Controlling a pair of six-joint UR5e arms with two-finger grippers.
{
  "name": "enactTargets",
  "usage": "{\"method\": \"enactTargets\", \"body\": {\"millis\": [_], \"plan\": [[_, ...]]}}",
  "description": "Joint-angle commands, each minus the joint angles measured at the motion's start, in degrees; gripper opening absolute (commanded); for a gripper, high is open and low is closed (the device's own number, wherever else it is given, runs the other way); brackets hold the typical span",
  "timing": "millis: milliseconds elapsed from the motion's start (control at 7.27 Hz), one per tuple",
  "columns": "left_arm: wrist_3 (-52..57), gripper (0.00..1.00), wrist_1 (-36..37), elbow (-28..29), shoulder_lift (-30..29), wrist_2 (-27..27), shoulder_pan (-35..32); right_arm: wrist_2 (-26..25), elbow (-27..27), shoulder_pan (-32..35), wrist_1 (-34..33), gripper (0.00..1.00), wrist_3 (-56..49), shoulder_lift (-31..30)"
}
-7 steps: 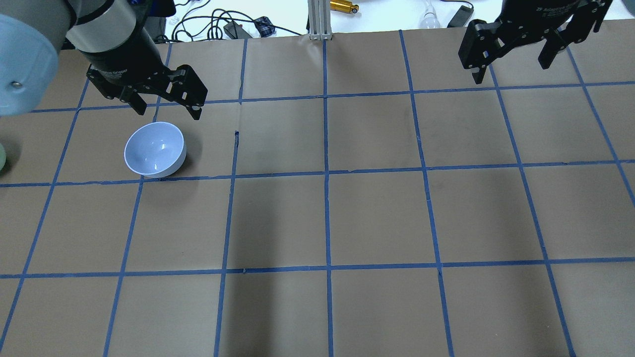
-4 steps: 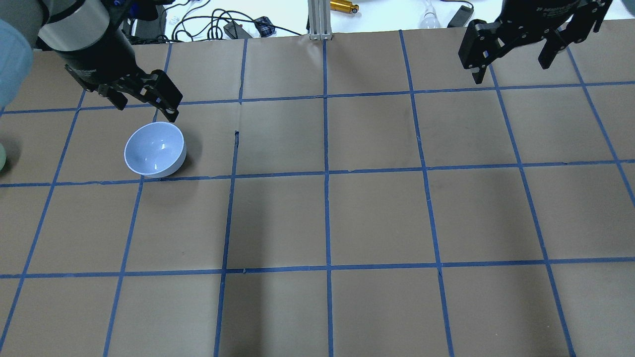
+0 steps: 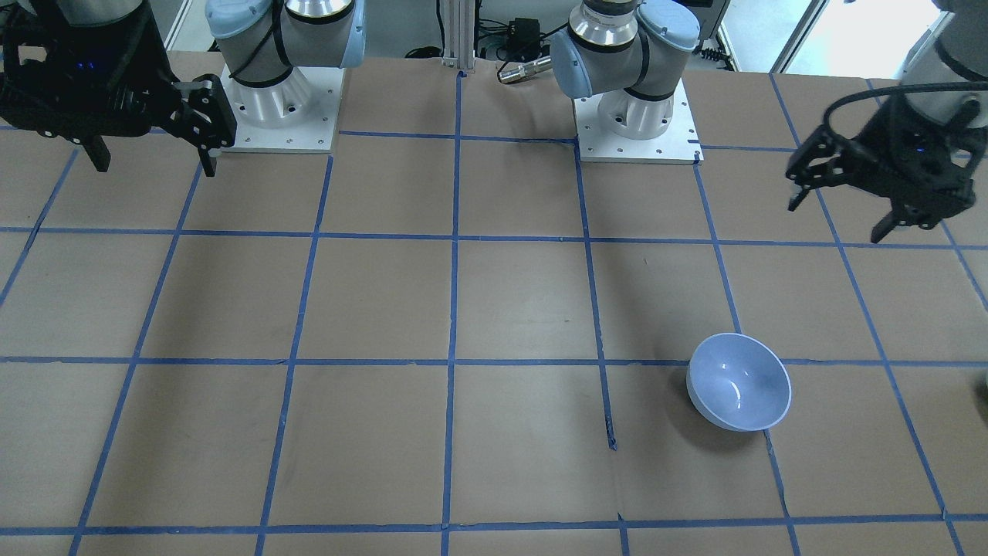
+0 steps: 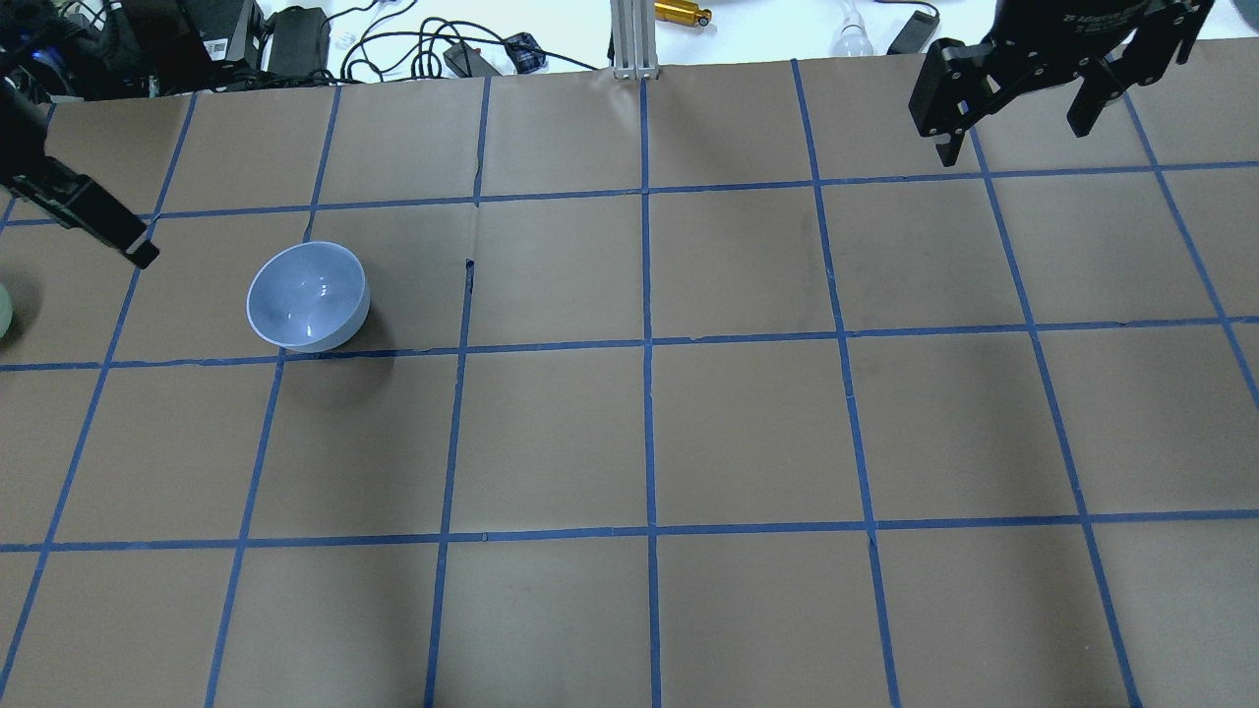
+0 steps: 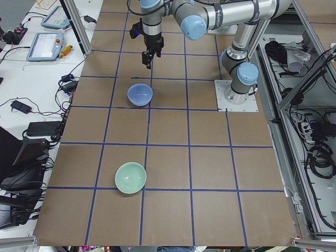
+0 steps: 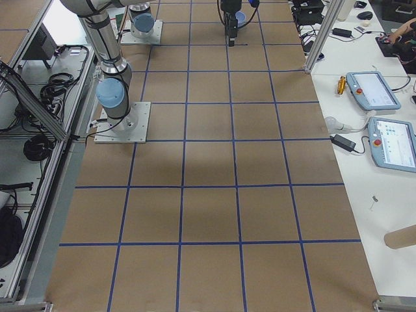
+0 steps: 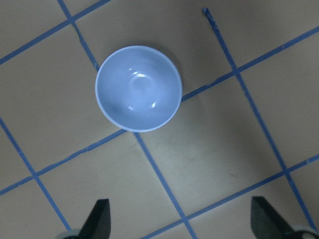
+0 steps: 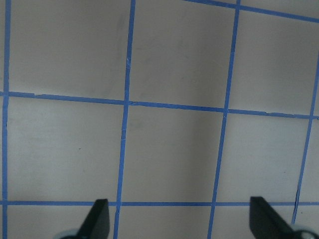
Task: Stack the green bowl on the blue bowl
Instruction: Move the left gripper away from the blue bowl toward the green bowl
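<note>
Left gripper (image 3: 839, 218) hangs empty, fingers apart, near blue bowl (image 4: 307, 297), probably bound for green bowl (image 5: 130, 177) farther left; right gripper (image 4: 1015, 136) idles, fingers apart.

This is a robotics laboratory: a table (image 4: 748, 433) papered brown and gridded with blue tape (image 4: 649, 433) carries two bolted arm base plates (image 3: 671, 147), with teach pendants (image 6: 374, 91) and cables (image 4: 393, 39) on white benches (image 6: 390, 195) beside the table and aluminium framing (image 4: 629, 39) at its edges.
</note>
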Motion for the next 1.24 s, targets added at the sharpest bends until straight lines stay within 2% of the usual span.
{"method": "enactTargets", "body": {"millis": [0, 413, 550, 826, 1101], "plan": [[18.42, 1.00, 1.50, -1.06, -2.28, -0.30, 9.72, 0.00, 0.00, 0.00, 0.00, 1.00, 0.00, 0.00], [42.85, 1.00, 12.71, -1.07, -12.27, -3.01, 22.54, 0.00, 0.00, 0.00, 0.00, 1.00, 0.00, 0.00], [49.12, 1.00, 13.63, -0.28, -15.62, -2.85, 25.81, 0.00, 0.00, 0.00, 0.00, 1.00, 0.00, 0.00], [62.85, 1.00, 22.21, 0.16, -20.12, -2.33, 28.64, 0.00, 0.00, 0.00, 0.00, 1.00, 0.00, 0.00], [68.67, 1.00, 23.57, 2.00, -23.19, -2.50, 30.67, 0.00, 0.00, 0.00, 0.00, 1.00, 0.00, 0.00]]}}
